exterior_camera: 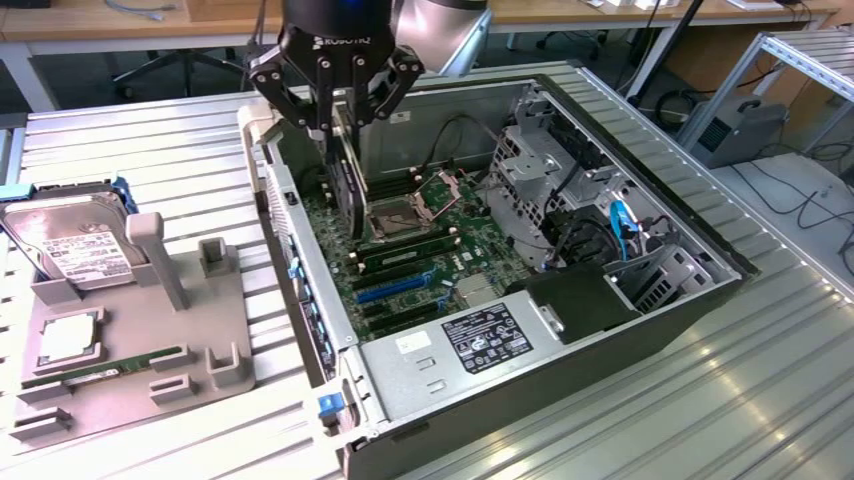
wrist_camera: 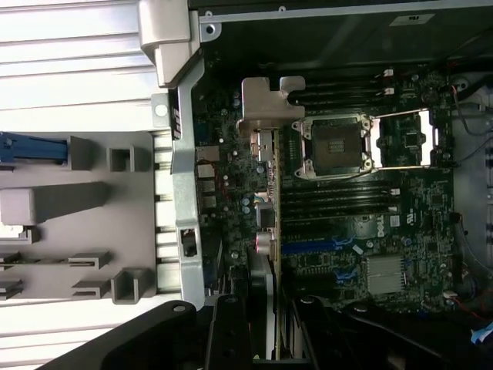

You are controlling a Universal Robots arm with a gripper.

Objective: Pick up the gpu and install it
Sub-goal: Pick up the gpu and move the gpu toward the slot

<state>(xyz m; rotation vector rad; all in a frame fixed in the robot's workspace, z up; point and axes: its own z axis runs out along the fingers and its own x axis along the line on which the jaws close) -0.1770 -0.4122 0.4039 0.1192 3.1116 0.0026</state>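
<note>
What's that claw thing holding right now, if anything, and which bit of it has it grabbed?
The gripper holds the gpu, pinched at its upper edge, so the card hangs upright above the motherboard.

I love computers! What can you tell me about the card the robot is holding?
The gpu is a thin, flat black card with a silver bracket at one end. The gripper grips its top edge, so it hangs on edge inside the open case, over the motherboard near the empty processor socket.
</note>
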